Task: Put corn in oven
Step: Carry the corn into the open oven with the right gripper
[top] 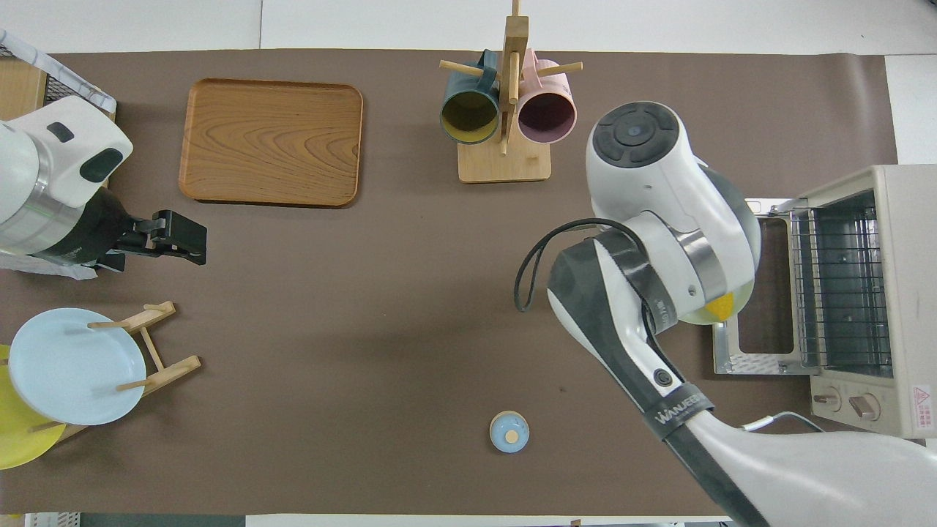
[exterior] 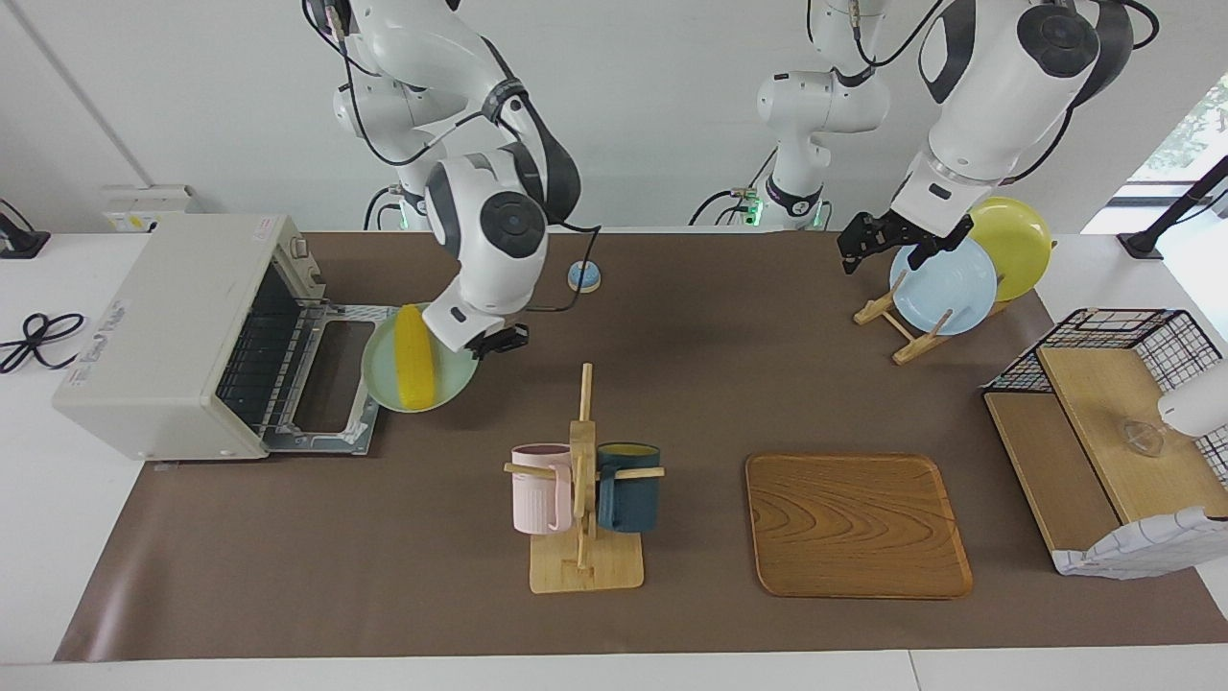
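The yellow corn [exterior: 414, 369] lies on a pale green plate [exterior: 451, 376]. My right gripper [exterior: 472, 347] is shut on that plate's rim and holds it up over the edge of the oven's [exterior: 173, 326] dropped door [exterior: 331, 384]. The oven stands open at the right arm's end of the table, its wire rack showing. From overhead the right wrist covers the plate; only the corn's tip [top: 722, 304] and a strip of plate rim [top: 699, 318] show beside the oven [top: 871, 293]. My left gripper [exterior: 885, 240] hangs open over the plate rack, holding nothing.
A mug stand [exterior: 583, 480] with a pink and a dark blue mug stands mid-table, a wooden tray [exterior: 857, 525] beside it. A rack holds a light blue plate [exterior: 945, 283] and a yellow one. A small blue knob [exterior: 583, 276] lies near the robots. A wire shelf [exterior: 1113, 422] sits at the left arm's end.
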Tool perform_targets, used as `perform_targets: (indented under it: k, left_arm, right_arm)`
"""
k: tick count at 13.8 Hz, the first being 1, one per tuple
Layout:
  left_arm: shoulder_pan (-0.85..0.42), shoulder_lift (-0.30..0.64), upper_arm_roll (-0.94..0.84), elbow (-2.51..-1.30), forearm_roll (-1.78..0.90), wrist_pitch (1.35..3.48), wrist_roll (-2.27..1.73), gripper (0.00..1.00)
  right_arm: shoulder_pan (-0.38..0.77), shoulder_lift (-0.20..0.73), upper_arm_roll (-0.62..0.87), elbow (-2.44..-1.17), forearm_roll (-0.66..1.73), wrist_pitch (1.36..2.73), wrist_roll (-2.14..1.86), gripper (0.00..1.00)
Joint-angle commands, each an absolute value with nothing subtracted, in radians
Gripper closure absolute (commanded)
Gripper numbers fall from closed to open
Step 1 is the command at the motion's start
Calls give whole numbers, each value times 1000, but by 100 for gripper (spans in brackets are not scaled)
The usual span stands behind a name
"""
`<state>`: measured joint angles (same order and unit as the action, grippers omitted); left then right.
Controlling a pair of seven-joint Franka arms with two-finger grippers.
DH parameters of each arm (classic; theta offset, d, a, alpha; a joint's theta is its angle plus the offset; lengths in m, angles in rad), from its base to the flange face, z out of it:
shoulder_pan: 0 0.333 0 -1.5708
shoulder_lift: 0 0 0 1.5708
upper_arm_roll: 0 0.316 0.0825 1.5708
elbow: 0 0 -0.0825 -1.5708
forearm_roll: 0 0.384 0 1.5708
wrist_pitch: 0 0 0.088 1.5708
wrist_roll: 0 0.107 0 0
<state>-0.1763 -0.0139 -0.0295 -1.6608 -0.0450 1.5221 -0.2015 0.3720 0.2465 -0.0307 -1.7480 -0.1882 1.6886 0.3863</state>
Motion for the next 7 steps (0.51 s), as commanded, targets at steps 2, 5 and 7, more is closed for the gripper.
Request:
perform_targets:
  k: [2, 5, 7]
  left_arm:
    - [-176, -26, -28, -1672, -57, 1526, -190, 0]
    - [-176, -28, -28, -1674, -57, 1522, -192, 0]
    - [-176, -28, -28, -1674, -57, 1520, -195, 0]
  right_arm:
    - [275, 140, -20, -1902, -250, 1704, 295, 100]
    - [154, 137, -20, -1922, -285, 1718, 130, 100]
    - [80, 133, -18, -1930, -288, 1720, 48, 100]
